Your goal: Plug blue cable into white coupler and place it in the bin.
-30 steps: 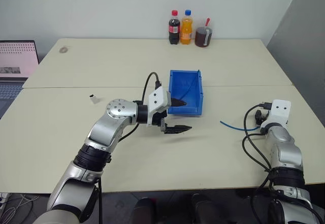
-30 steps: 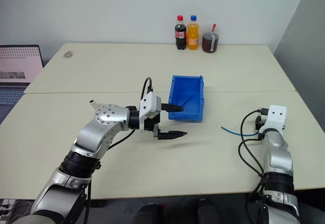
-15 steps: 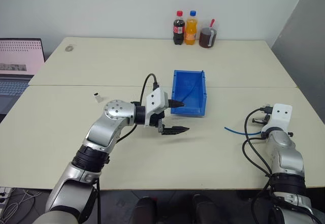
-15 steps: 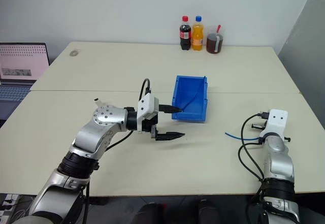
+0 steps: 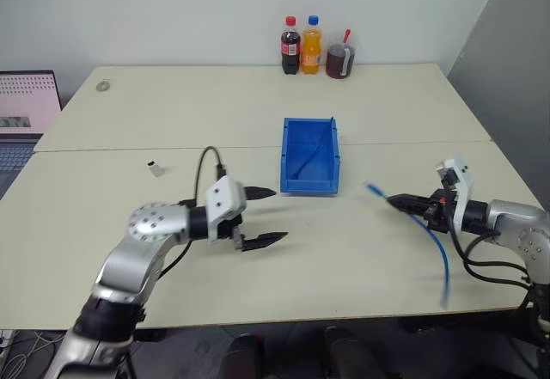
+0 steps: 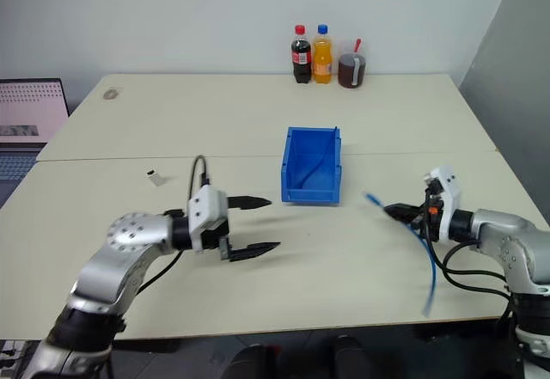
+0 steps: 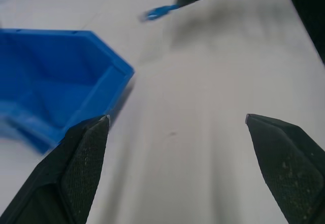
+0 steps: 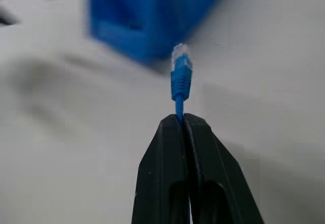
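The blue cable (image 5: 427, 229), thin with a clear-tipped plug (image 8: 180, 61), was pinched near that plug by the right gripper (image 5: 399, 200) above the table (image 5: 344, 259), right of the bin (image 5: 309, 155). The left gripper (image 5: 262, 217) was spread wide and empty. The white coupler (image 5: 155, 169) lay far left.

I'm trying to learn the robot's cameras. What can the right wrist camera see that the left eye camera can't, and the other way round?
Right wrist view alone: the clear plug tip, close up, poking out past the right gripper, which is shut on the blue cable.

Left eye view alone: the open left gripper, three drinks by the wall, a laptop.

Both: the cable, the white coupler, the right gripper and the bin.
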Motion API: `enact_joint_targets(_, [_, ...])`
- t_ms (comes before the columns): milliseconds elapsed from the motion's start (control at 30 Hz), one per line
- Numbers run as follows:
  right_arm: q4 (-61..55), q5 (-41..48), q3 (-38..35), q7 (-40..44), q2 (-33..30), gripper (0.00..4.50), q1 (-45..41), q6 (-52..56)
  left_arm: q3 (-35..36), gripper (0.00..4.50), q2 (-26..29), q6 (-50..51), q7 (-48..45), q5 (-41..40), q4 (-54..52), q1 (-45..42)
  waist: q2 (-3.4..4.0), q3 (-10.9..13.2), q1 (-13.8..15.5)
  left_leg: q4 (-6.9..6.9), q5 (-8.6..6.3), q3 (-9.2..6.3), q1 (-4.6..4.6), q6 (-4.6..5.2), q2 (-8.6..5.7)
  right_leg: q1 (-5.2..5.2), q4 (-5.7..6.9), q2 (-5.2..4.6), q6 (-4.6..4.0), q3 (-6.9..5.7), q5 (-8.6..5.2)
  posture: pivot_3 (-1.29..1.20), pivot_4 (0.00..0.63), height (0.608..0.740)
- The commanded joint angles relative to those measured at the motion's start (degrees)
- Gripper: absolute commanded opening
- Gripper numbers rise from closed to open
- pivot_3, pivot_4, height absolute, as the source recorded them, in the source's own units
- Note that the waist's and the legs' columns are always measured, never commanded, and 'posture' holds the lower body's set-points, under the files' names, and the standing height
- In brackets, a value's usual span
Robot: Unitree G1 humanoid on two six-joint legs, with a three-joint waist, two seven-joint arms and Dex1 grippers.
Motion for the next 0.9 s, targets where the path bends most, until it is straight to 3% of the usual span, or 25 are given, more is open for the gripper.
enact_joint_targets(33, [-0.6,1.3,10.8,10.2,0.7,0.03,-5.3,0.4,5.8,4.5,-0.5,1.7,6.0,-1.9,-10.9,9.8,-0.23,0.1,0.1,0.0,0.0,0.01,0.03,0.0,0.06,-0.02,0.0,0.02,0.0,0.05,0.0,0.0,0.15,0.74])
enact_joint_targets(167, [12.0,-8.2,24.7,14.2,12.0,0.03,-15.3,-9.2,9.5,4.5,-4.0,0.5,12.6,0.3,-22.8,30.8,-0.51,0.2,-0.7,0.01,0.0,0.04,0.11,0.0,0.12,-0.01,-0.02,-0.04,0.02,0.15,0.01,0.0,0.15,0.74])
enact_joint_targets(333, [32.0,-17.1,32.6,19.9,22.8,0.03,-24.1,-20.4,10.7,4.5,-8.6,-4.3,17.6,4.0,-28.8,46.6,-0.55,0.5,0.2,0.15,0.01,0.06,-0.05,-0.01,0.48,-0.05,0.01,-0.04,-0.02,0.0,0.01,0.0,0.15,0.74])
enact_joint_targets(533, [49.0,-24.2,34.4,24.2,30.7,0.03,-29.4,-31.6,11.6,4.5,-12.1,-7.6,22.1,6.1,-29.9,53.7,-0.51,0.5,0.7,0.16,0.0,0.28,-0.03,-0.02,0.47,-0.05,0.0,-0.08,-0.42,0.0,-0.21,0.0,0.15,0.74])
enact_joint_targets(733, [54.3,-27.5,31.8,23.4,32.5,1.38,-29.2,-36.2,11.6,4.5,-9.8,-7.5,21.6,5.8,-27.5,50.1,-0.45,0.6,0.3,0.13,0.0,0.35,0.08,-0.02,0.63,-0.06,0.09,0.06,-0.46,0.02,-0.16,0.0,0.15,0.74])
enact_joint_targets(900, [45.7,-26.2,27.2,21.9,29.2,2.83,-25.6,-32.0,12.6,4.5,-4.7,-6.8,18.3,3.7,-21.8,40.5,-0.41,0.6,0.5,0.13,0.01,0.3,0.14,-0.02,0.68,-0.04,0.16,0.16,-0.46,-0.03,-0.08,0.0,0.15,0.74])
